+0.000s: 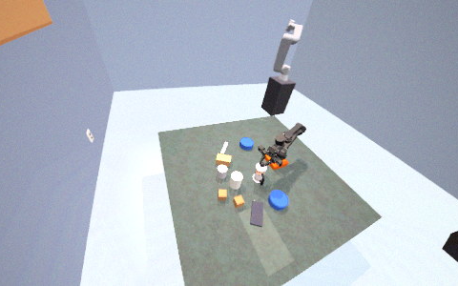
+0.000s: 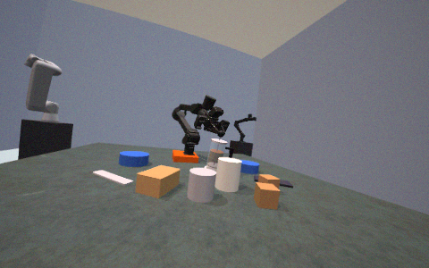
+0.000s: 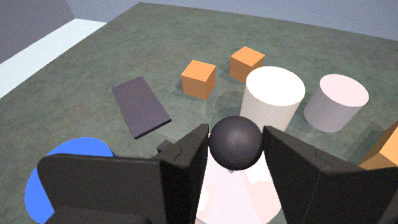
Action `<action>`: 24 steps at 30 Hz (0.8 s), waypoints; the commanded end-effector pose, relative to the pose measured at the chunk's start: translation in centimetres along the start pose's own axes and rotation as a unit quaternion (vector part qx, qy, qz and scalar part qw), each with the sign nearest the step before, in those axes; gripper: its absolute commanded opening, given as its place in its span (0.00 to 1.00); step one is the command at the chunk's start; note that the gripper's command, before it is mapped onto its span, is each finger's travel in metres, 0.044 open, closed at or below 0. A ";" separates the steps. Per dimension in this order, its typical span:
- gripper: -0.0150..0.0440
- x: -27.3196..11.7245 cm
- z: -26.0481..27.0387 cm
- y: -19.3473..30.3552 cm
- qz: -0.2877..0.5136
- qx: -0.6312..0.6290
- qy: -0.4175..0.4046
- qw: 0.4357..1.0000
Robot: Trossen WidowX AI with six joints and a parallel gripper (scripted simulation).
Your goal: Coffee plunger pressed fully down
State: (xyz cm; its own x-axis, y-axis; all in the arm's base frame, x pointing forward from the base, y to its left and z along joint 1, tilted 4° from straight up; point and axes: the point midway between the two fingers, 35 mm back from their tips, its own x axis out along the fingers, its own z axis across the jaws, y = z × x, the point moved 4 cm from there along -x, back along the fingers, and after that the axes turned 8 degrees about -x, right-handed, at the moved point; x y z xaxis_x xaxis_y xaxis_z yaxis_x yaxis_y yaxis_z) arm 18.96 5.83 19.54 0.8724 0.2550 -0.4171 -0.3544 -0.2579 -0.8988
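The coffee press (image 1: pixel 260 173) (image 2: pixel 216 154) stands upright on its base, with a clear body, brownish contents and a dark handle at its side. Its pale lid (image 2: pixel 218 140) (image 3: pixel 235 202) lies under the gripper. The round black plunger knob (image 3: pixel 235 145) is just above the lid, with only a very short bit of rod showing between them. My gripper (image 2: pixel 221 134) (image 3: pixel 235 132) is shut on the knob, one fingertip against each side. The knob is hidden by the fingers in the top and exterior views, and how deep the filter sits inside is too small to tell.
A white cylinder (image 1: pixel 236 180) (image 2: pixel 228 174) and a greyish cylinder (image 2: pixel 201 184) (image 3: pixel 336 102) stand beside the press. Two orange cubes (image 3: pixel 199 80) (image 3: pixel 247 64), a dark slab (image 1: pixel 257 214) (image 3: pixel 141 106), an orange block (image 2: pixel 157 180), a white strip (image 2: pixel 113 177) and two blue discs (image 1: pixel 279 199) (image 1: pixel 246 143) lie around.
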 end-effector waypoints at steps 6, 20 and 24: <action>0.78 0.0 0.0 0.1 0.001 0.000 0.000 1.000; 1.00 -2.2 -0.3 -2.5 0.005 -0.001 -0.001 1.000; 1.00 -5.4 -0.6 -5.2 0.009 -0.002 -0.001 1.000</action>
State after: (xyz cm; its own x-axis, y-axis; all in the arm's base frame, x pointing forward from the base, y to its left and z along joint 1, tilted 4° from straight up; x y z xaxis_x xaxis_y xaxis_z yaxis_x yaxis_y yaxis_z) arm 17.57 5.59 23.75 0.8636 0.2552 -0.4347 -0.3690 -0.2677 -0.8901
